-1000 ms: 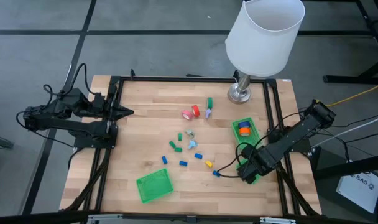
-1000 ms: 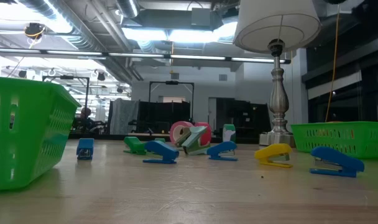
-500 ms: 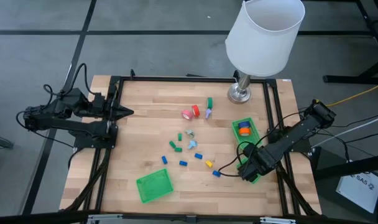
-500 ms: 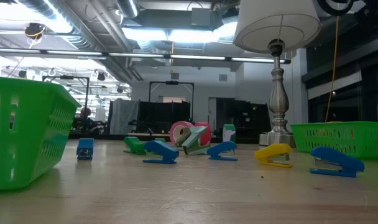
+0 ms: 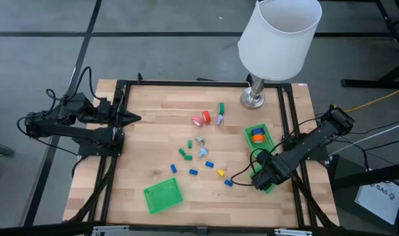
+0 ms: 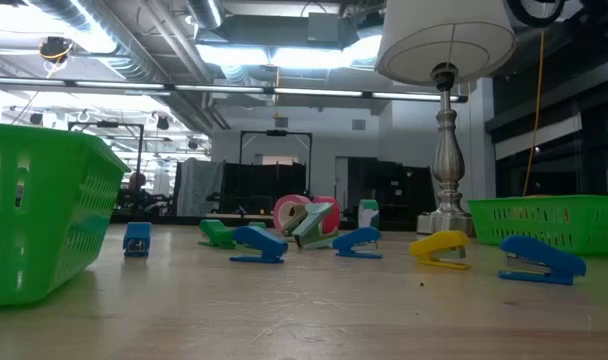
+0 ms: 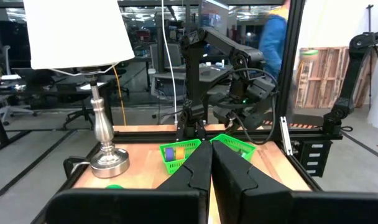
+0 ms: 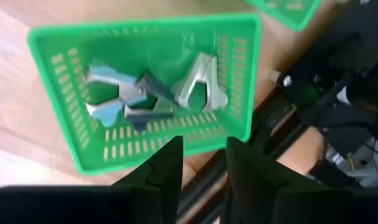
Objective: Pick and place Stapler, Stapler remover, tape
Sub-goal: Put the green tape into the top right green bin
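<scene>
While above a green basket [image 8: 77,155] of staple removers [image 8: 201,84], right gripper [image 8: 201,163] fingers apart, left gripper [image 7: 211,163] together.

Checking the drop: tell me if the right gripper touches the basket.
Apart. The right wrist view shows the right gripper open above the basket, clear of its rim.

green baskets [image 5: 163,196]: 3 | lamp [image 5: 278,39]: 1 | tape rolls on bench [image 5: 201,118]: 3 | staple removers in basket [image 8: 201,84]: 3 | arms: 2

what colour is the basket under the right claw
Green, a slotted plastic basket holding staple removers; it shows best in the right wrist view.
</scene>
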